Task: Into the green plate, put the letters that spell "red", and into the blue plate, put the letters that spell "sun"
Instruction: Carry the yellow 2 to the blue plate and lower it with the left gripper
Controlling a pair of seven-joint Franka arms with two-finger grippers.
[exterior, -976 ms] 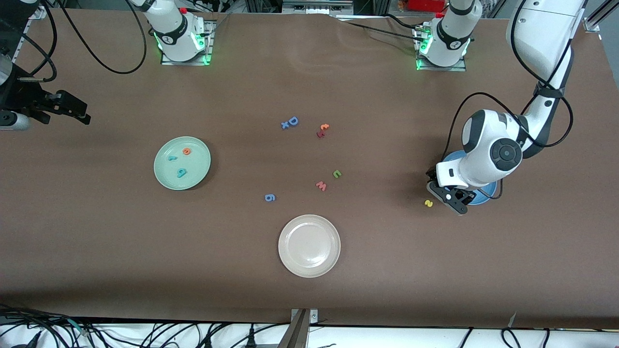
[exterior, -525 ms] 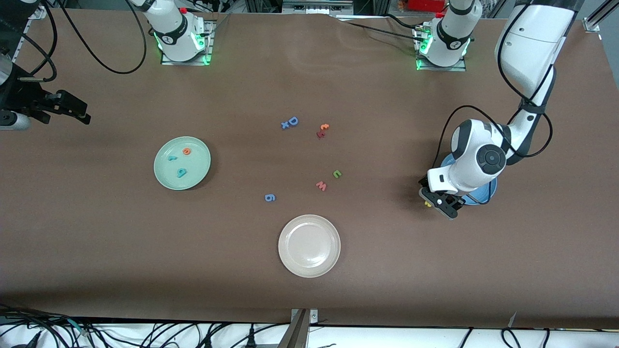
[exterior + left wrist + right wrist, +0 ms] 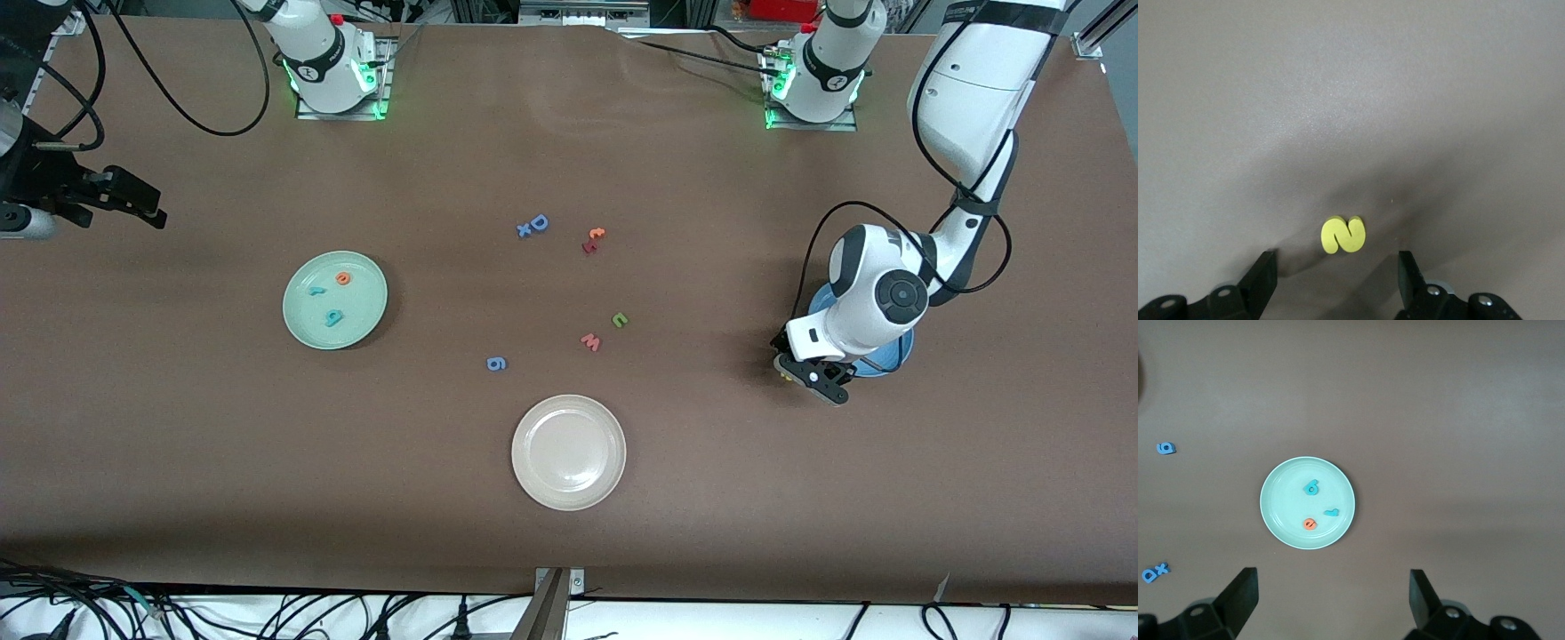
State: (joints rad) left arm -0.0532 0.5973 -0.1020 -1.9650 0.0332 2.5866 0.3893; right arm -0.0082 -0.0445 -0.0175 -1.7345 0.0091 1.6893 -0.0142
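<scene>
Left fingers [image 3: 1265, 273]: spread wide, down at the table either side of the yellow "s" [image 3: 1343, 235], nothing clamped between them.
Left gripper [image 3: 811, 373]: low at the tabletop beside the blue plate [image 3: 898, 354], on that plate's side toward the table's middle; a second ago set just off the letter, now over it.
Left arm: bent sharply from its base down over the blue plate, wrist pointing at the table, hiding most of the plate; elbow drawn in toward the table's middle since the earlier frame.
Yellow "s": flat on the brown table [image 3: 711, 498], between the fingers, apart from both.
Right fingers [image 3: 1238, 597]: fully apart, holding nothing.
Right gripper [image 3: 133, 200]: waiting, raised at the right arm's end of the table, unmoved from a second ago.
Green plate [image 3: 302, 329]: holds the orange "e" [image 3: 343, 278], teal "d" [image 3: 333, 316] and teal "r" [image 3: 315, 290].
Green "u"/"n" [image 3: 621, 320]: on the table near mid-table, just beside the pink-red "w" [image 3: 590, 341].
Cream plate [image 3: 524, 480]: nearest the front camera.
</scene>
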